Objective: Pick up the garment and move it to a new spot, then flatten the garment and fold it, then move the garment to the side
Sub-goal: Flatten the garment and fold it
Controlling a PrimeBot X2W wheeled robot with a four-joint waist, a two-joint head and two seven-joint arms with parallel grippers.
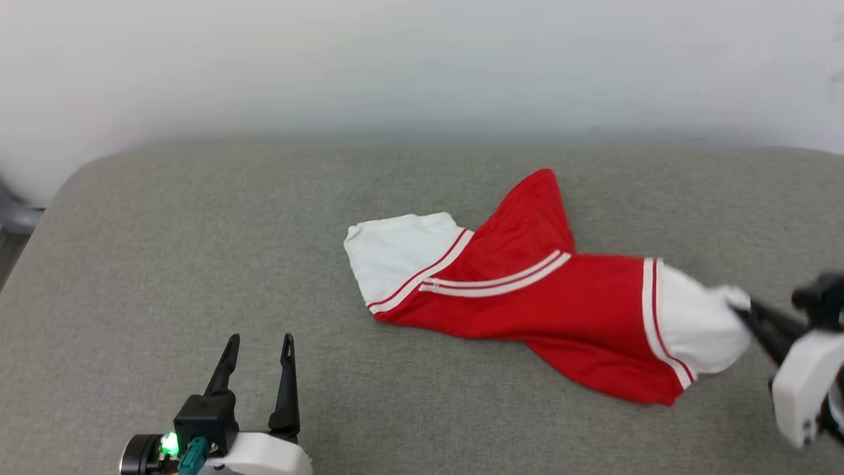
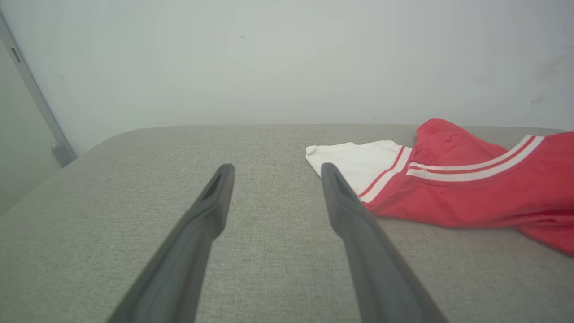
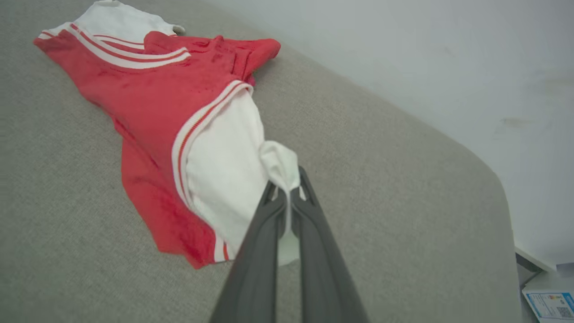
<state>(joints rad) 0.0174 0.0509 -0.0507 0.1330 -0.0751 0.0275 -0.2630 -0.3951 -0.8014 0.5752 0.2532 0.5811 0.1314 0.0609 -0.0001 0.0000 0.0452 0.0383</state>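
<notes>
The garment (image 1: 527, 290) lies crumpled on the grey cushion (image 1: 198, 231), right of centre. Our right gripper (image 3: 287, 186) is clamped on a small pinch of its white sleeve (image 3: 224, 179); we judge so thin a bite could slip when the trailing cloth drags during the lift. That arm reaches in low from the right edge. Our left gripper (image 1: 260, 342) hovers spread wide, well apart from the cloth.
</notes>
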